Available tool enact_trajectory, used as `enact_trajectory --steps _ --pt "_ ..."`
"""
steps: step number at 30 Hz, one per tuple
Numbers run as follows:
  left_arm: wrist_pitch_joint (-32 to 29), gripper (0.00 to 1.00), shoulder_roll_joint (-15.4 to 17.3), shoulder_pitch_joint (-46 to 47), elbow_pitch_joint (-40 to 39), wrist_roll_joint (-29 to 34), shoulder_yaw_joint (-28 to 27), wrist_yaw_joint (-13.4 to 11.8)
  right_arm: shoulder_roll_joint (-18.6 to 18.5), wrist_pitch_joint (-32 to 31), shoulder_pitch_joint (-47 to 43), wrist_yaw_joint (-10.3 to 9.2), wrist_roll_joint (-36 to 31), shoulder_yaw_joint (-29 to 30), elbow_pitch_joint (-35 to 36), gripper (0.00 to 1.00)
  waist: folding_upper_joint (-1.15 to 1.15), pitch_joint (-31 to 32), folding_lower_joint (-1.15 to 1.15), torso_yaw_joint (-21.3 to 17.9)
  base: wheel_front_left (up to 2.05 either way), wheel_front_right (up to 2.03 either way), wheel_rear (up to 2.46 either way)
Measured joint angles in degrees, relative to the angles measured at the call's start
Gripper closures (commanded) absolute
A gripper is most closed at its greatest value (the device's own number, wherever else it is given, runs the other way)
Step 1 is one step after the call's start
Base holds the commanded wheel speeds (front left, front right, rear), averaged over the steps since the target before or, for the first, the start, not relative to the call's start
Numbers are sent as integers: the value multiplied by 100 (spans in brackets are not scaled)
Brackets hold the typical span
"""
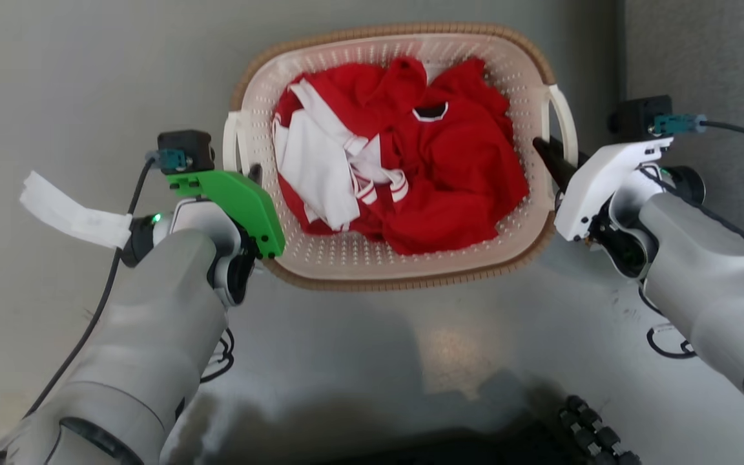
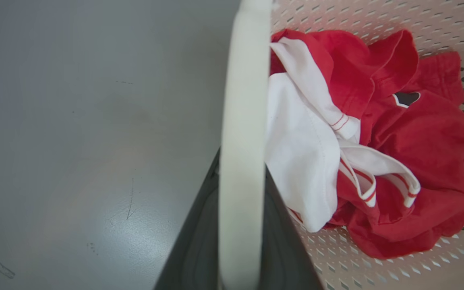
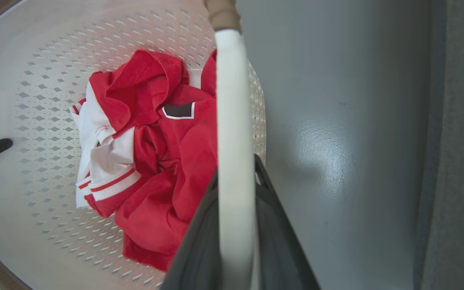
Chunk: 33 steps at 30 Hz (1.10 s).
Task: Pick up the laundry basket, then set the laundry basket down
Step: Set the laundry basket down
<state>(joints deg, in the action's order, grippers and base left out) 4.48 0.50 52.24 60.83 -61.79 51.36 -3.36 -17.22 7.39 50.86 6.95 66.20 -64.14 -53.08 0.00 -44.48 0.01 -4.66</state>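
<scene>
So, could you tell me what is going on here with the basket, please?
The robot has both arms at the laundry basket, which holds red and white clothes. The fingers of the left gripper are closed on the white left handle, and the fingers of the right gripper on the right handle. I cannot tell whether the basket is off the grey floor.
</scene>
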Motion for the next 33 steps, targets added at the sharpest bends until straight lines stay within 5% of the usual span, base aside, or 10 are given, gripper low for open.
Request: enact_trajectory --steps 19,20,21,22,23,33 --pt "244 100 7 190 10 -47 162 -45 -27 270 194 0 93 -178 -59 100 0 -655 0 48 0 0 0" --pt "260 100 7 193 11 -52 175 -45 -25 274 199 0 97 -187 -68 93 0 -660 0 47 0 0 0" --pt "253 70 7 194 8 -81 183 -45 -22 275 207 0 108 -197 -78 66 0 -665 0 46 0 0 0" --pt "207 20 10 194 10 -116 199 -45 -22 275 211 5 124 -207 -82 17 0 -668 0 44 0 0 0" --pt "207 0 21 195 19 -129 205 -46 -25 275 211 11 140 -219 -87 0 0 -670 0 42 0 0 0" --pt "214 0 98 240 86 -158 264 -53 -27 372 271 16 189 -292 -145 0 0 -641 0 41 0 0 0"
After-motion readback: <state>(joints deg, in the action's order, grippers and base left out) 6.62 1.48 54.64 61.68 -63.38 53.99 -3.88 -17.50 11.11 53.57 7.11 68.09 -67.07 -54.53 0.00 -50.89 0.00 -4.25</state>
